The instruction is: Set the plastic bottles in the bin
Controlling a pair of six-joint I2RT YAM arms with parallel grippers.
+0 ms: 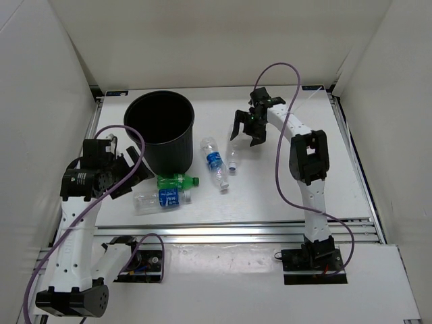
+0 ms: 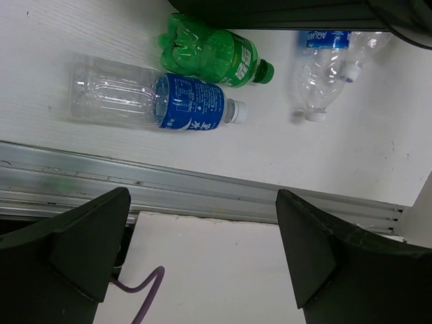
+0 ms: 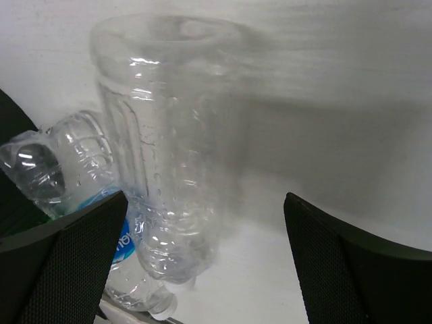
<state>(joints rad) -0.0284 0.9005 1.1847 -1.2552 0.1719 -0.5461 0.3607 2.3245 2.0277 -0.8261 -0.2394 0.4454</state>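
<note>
Collision risk: right fingers [image 3: 64, 263], spread empty over the clear bottle [image 3: 169, 142], may nudge the labelled bottle [image 3: 71, 162] beside one finger; left fingers [image 2: 71, 239] gape too.

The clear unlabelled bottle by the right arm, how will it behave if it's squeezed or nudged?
The clear unlabelled bottle looks empty, so probably light. Its thin ribbed wall may dent when squeezed. Lying on its side, it could roll if pushed.

Bin [image 2: 270, 12] mostly beyond top edge
</note>
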